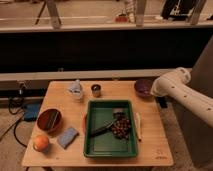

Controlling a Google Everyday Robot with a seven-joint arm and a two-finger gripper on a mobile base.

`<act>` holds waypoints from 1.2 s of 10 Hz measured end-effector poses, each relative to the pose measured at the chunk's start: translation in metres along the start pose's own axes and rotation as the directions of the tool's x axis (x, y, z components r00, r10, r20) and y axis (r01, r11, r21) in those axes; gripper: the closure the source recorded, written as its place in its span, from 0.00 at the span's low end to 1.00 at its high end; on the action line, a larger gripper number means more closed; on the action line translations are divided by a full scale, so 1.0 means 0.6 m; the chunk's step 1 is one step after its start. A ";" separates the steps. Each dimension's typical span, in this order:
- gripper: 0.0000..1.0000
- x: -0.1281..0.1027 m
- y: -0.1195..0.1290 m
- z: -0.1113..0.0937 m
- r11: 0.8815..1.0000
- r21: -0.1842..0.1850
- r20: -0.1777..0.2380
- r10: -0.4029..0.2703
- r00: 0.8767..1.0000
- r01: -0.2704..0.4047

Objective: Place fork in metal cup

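The metal cup (96, 90) stands upright at the back middle of the wooden table, just behind the green tray (95, 145). A dark utensil, apparently the fork (101, 131), lies slanted inside the tray beside a dark brownish lump (120, 127). The robot's white arm (175, 90) reaches in from the right, and its rounded end sits by the dark purple bowl (142, 87). My gripper is hidden behind this arm link at the table's back right, well away from the fork and the cup.
A reddish-brown bowl (49, 120), an orange fruit (41, 142) and a blue sponge (67, 136) lie at the left. A pale bluish crumpled item (76, 89) stands left of the cup. A thin white stick (138, 125) lies right of the tray.
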 end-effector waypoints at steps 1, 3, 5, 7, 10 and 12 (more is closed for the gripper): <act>1.00 -0.002 0.000 0.001 1.000 -0.002 0.000 0.002 1.000 -0.002; 1.00 0.003 0.001 0.001 1.000 -0.002 -0.003 0.007 1.000 -0.007; 1.00 -0.002 0.001 0.001 1.000 -0.003 0.000 0.004 1.000 -0.004; 1.00 -0.001 0.002 0.001 1.000 -0.003 0.000 0.004 1.000 -0.004; 1.00 -0.003 0.002 0.001 1.000 -0.003 0.001 0.003 1.000 -0.003; 1.00 -0.003 0.002 0.001 1.000 -0.003 0.001 0.003 1.000 -0.003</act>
